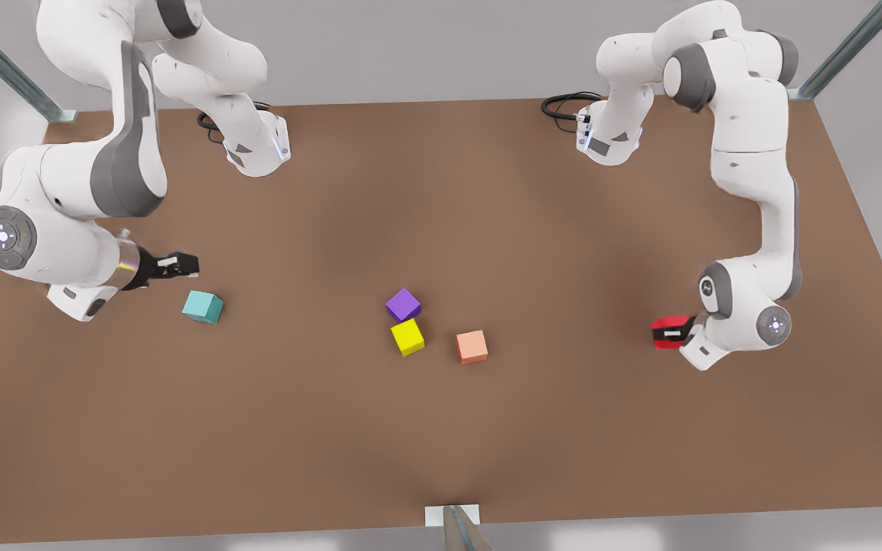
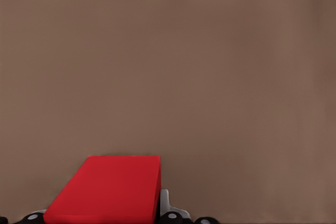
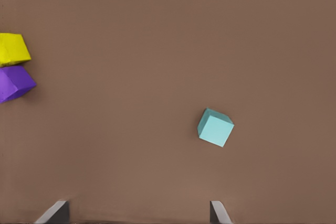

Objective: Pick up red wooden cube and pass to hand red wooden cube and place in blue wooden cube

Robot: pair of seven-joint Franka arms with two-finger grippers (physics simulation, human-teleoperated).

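Note:
The red wooden cube (image 1: 669, 332) sits at the front view's right, gripped by my left gripper (image 1: 674, 334), which is shut on it. In the left wrist view the red wooden cube (image 2: 107, 190) lies close between the finger parts. Whether it rests on the table I cannot tell. The blue wooden cube (image 1: 203, 307), teal in colour, lies on the table at the front view's left. My right gripper (image 1: 183, 265) hovers just beside and behind it, open and holding nothing. The right wrist view shows the blue wooden cube (image 3: 215, 127) ahead of the spread fingertips (image 3: 219, 212).
A purple cube (image 1: 403, 304), a yellow cube (image 1: 407, 337) touching it, and a salmon-orange cube (image 1: 472, 347) lie mid-table between the two grippers. The brown table (image 1: 441, 444) ends near the front; the arm bases stand at the back.

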